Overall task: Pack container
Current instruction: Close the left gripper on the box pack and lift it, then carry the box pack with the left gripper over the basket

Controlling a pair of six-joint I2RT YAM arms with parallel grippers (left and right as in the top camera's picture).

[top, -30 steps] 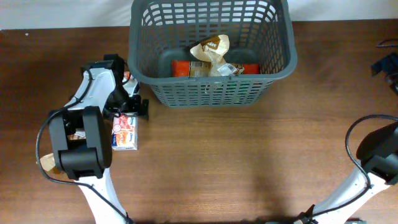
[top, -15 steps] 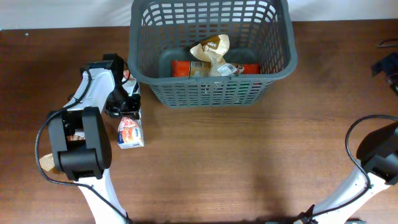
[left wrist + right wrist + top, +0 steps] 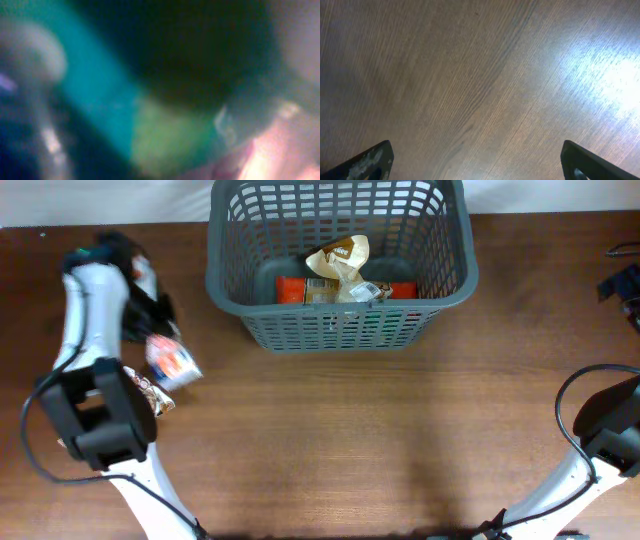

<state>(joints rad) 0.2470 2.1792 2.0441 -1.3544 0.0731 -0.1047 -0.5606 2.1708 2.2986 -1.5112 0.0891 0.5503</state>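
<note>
**Sitting at the upper middle of the frame: the container, with your left hand off to its left**

In the overhead view, the container (image 3: pixel 300 330) stands upright on the tabletop (image 3: pixel 380 440), its far rim reaching the top edge of the frame. On its bottom lie an orange-red packet (image 3: pixel 292 288) and a crumpled tan wrapper (image 3: pixel 338 260), touching each other.

Your left hand (image 3: pixel 155 330) is at the upper left, smeared by motion blur. A small white, red and blue packet (image 3: pixel 172 361) is right at its tip. The fingers have hold of it and are nearly closed, though the left wrist view is only a wash of teal, green and pink. A second small packet (image 3: pixel 152 397) lies on the tabletop just below it, beside the left arm's lower link.

Your right hand (image 3: pixel 477 162) is spread wide and holds nothing. Its fingertips (image 3: pixel 370 161) sit in the two lower corners of the right wrist view, with bare wood grain between them. The right arm (image 3: pixel 605 435) is at the lower right, well apart from the container.
</note>
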